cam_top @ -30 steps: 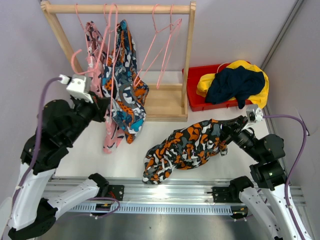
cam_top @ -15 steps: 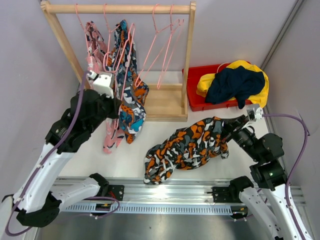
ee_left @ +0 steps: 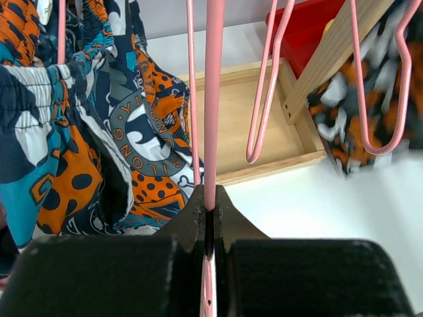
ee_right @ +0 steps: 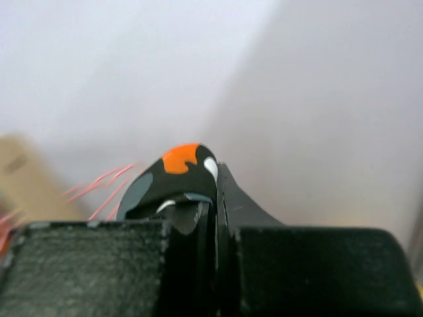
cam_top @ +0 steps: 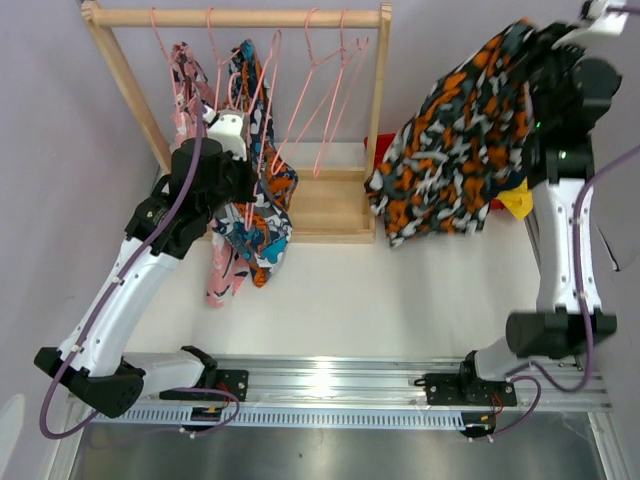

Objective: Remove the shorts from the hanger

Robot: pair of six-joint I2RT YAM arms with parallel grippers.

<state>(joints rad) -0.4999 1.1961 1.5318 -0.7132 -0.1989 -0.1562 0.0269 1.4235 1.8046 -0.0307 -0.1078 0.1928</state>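
Note:
My right gripper [cam_top: 545, 40] is shut on the orange-black-white camouflage shorts [cam_top: 450, 150] and holds them high at the back right; a fold shows between its fingers [ee_right: 175, 175]. My left gripper [cam_top: 240, 165] is shut on a pink hanger [ee_left: 213, 99] wire beside the blue-orange-white patterned shorts [cam_top: 255, 200], which hang on the rack and also show in the left wrist view [ee_left: 132, 132]. The pink shorts [cam_top: 188, 90] hang left of them. A bit of the yellow shorts [cam_top: 515, 200] shows under the camouflage pair. The navy shorts are hidden.
The wooden rack [cam_top: 235, 17] stands at the back with its base tray [cam_top: 325, 205]. Several empty pink hangers [cam_top: 325, 90] hang on its right half. A red bin [ee_left: 310, 26] sits right of the rack, mostly covered by the hanging camouflage shorts.
My right arm has lifted the camouflage shorts off the table and swung them up and back over the red bin. My left gripper has moved right, along with the hanger it already held by the patterned shorts.

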